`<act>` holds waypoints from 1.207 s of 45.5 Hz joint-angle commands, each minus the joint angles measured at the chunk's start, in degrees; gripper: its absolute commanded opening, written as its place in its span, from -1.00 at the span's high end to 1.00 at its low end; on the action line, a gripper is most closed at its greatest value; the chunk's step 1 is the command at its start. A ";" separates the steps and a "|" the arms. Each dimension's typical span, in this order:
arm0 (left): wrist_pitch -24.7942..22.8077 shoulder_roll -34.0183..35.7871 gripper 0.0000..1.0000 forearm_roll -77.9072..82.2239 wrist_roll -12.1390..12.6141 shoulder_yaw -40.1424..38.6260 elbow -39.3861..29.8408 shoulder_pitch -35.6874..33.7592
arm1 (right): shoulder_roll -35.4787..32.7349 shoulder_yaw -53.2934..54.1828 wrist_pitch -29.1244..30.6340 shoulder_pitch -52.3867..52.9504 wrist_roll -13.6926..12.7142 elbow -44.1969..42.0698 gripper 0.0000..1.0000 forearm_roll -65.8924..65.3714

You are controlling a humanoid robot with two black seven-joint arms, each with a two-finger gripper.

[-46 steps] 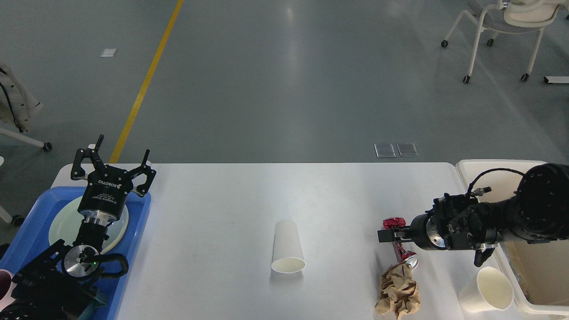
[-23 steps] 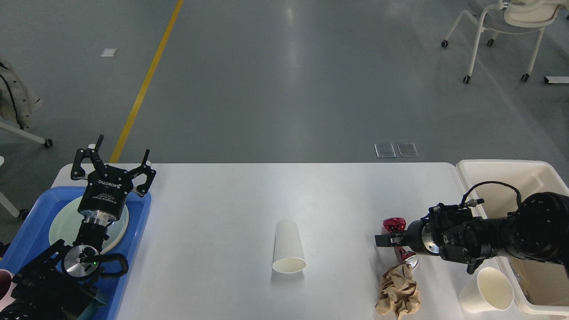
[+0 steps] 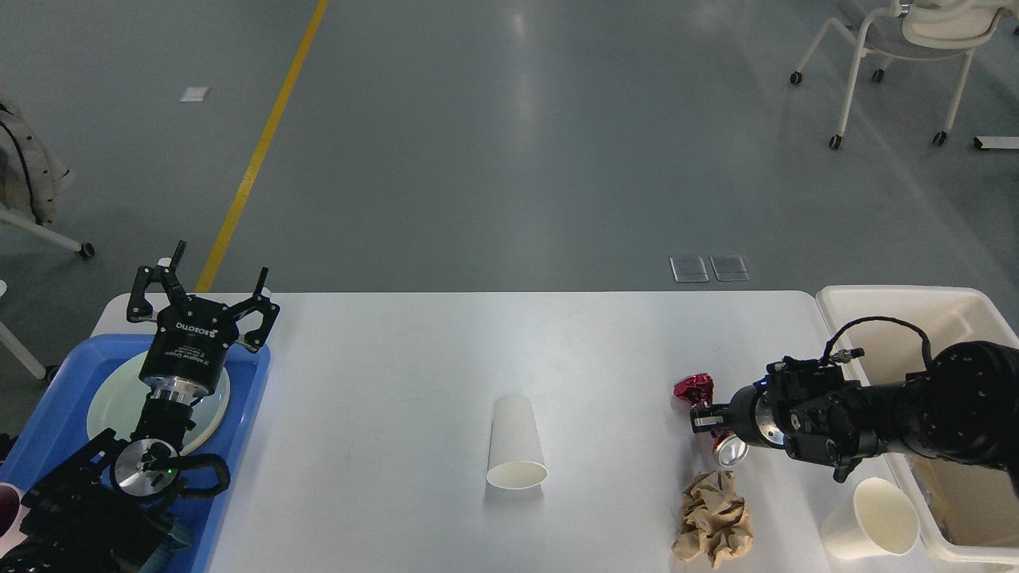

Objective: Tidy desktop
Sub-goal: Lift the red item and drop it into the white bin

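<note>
1. Head view: right gripper (image 3: pixel 702 415) has its jaws pinching a crushed red can (image 3: pixel 691 389) above the tabletop (image 3: pixel 414 366), near the cream bin (image 3: pixel 903 301).
2. Left gripper (image 3: pixel 203 290) hovers, jaws spread, over the blue tray (image 3: pixel 251 374).
3. Best keep the pinch firm and clear the bin's rim before releasing.

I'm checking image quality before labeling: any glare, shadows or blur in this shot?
Head view: sharp overall; soft ceiling-light glare streaks the grey floor and gives the desktop a mild sheen; the tipped paper cup casts only a faint shadow; the right claw is dark, so its fingers are hard to separate.
</note>
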 commanded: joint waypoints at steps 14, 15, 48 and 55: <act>0.06 0.00 -1.00 0.00 0.00 0.00 0.00 0.00 | -15.72 -11.02 14.77 53.06 1.41 34.95 1.00 0.73; -0.03 0.00 -1.00 0.00 0.00 0.00 0.00 0.00 | -15.81 -11.81 19.07 57.63 1.50 36.36 1.00 0.73; -0.03 0.00 -1.00 0.00 0.00 0.00 0.00 0.00 | -28.55 -25.70 22.21 57.27 2.47 18.73 1.00 -18.34; -0.03 0.00 -1.00 0.00 0.00 0.00 0.00 0.00 | -31.01 -22.99 10.78 33.89 2.03 5.20 1.00 -14.66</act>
